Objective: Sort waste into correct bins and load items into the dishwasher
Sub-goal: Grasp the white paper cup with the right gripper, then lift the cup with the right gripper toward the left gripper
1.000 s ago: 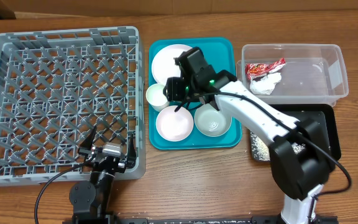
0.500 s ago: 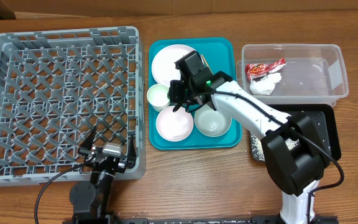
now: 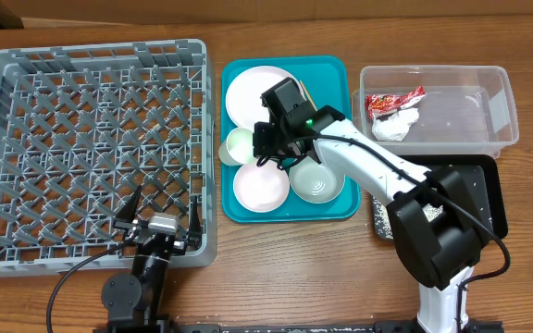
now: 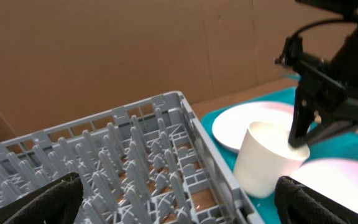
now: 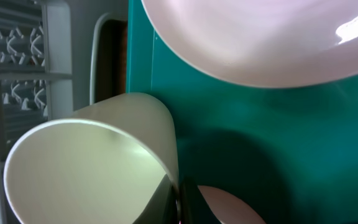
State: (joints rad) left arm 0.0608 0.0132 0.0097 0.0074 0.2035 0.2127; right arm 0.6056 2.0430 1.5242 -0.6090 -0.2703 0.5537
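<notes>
R gripper (image 3: 260, 153) nipped shut on tilted cup (image 3: 239, 145) rim; thin hold, I may drop it lifting. L gripper (image 3: 161, 215) wide open, empty.

The dish rack (image 3: 91, 148) is grey, with a lattice floor. The teal tray (image 3: 331, 76) carries white things: the plate (image 3: 248, 92), the cup (image 3: 237, 145) and the bowls (image 3: 261, 185). In the clear tub (image 3: 489, 102) lie a red-and-white wrapper (image 3: 394, 100) and a white tissue (image 3: 396, 125). The black tray (image 3: 494, 185) holds white rice (image 3: 384, 219) with brown bits. The bench (image 3: 276, 268) is brown wood.
</notes>
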